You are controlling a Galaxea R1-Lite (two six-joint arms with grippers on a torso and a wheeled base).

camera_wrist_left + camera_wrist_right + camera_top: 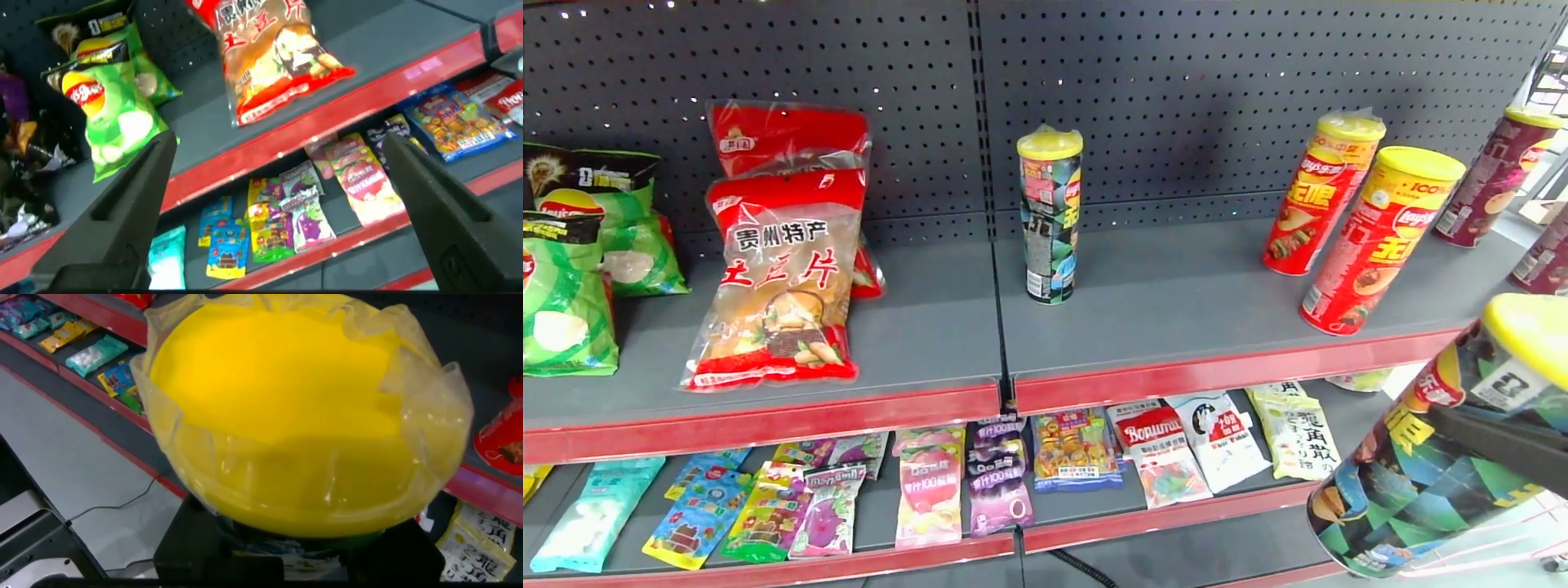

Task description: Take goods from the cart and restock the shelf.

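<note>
My right gripper [1490,437] is shut on a tilted chip can [1429,457] with a multicoloured wrapper, low at the right in front of the shelf. Its yellow lid [286,400] under clear film faces the right wrist camera, with the black gripper [278,559] below it. A matching can [1049,216] stands upright mid-way along the upper grey shelf [1176,302]. My left gripper [278,216] is open with nothing between its fingers [122,220]; it hangs before the left part of the shelf.
Two red cans [1376,241] and a maroon can [1494,175] stand at the shelf's right. Red bags [784,278] and green bags [564,294] lean at the left. Candy packets [996,478] fill the lower shelf. Grey shelf surface shows between the upright can and the red cans.
</note>
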